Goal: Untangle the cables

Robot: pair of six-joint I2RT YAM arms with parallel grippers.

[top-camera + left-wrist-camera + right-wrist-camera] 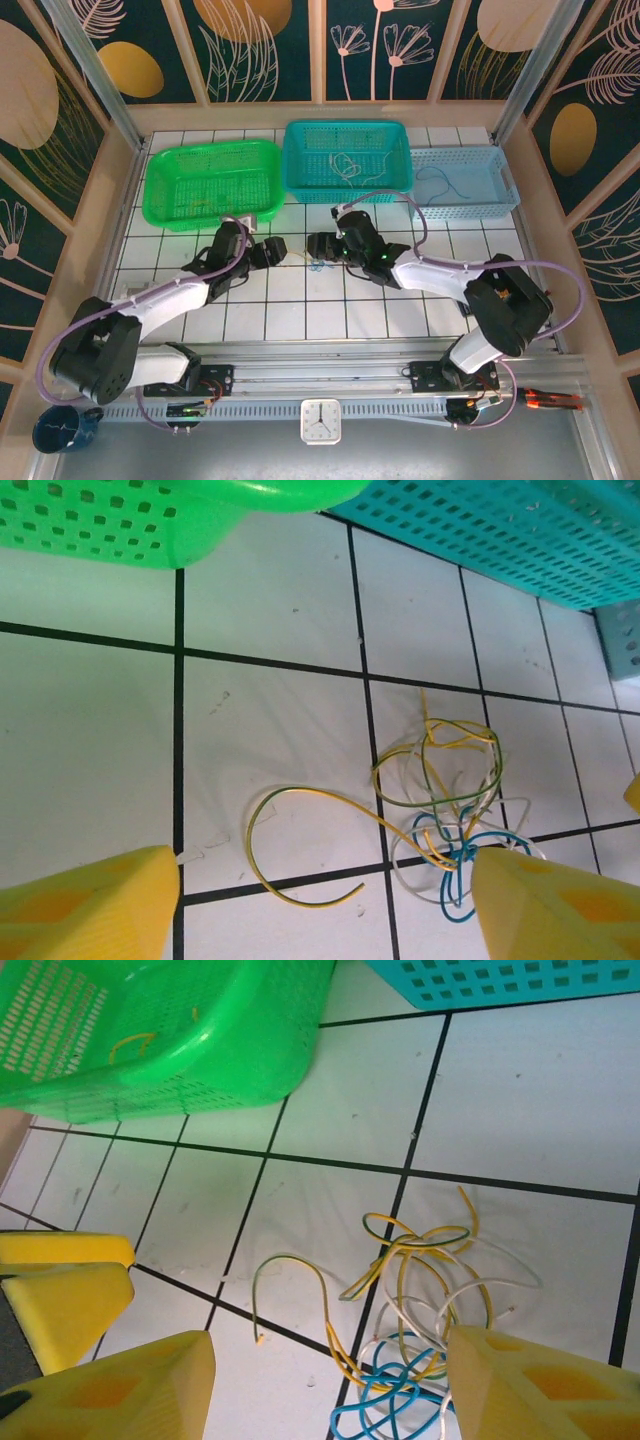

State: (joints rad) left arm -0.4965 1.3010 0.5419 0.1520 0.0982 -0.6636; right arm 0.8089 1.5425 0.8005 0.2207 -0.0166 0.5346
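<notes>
We record the cables [440, 800], one white, yellow and blue tangle, on the bench [270, 610] just ahead of the left hand [325, 885]. Left hand released; right hand [330, 1360] released, the tangle likewise just ahead.

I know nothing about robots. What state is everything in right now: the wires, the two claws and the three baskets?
cables, tangled in one knot, lying on the tiles, not held
left gripper, open, to the left of the tangle
right gripper, open, over the tangle
green basket, upright, yellow wire inside
teal basket, upright, white wire inside
light blue basket, upright, thin blue wire inside
</notes>
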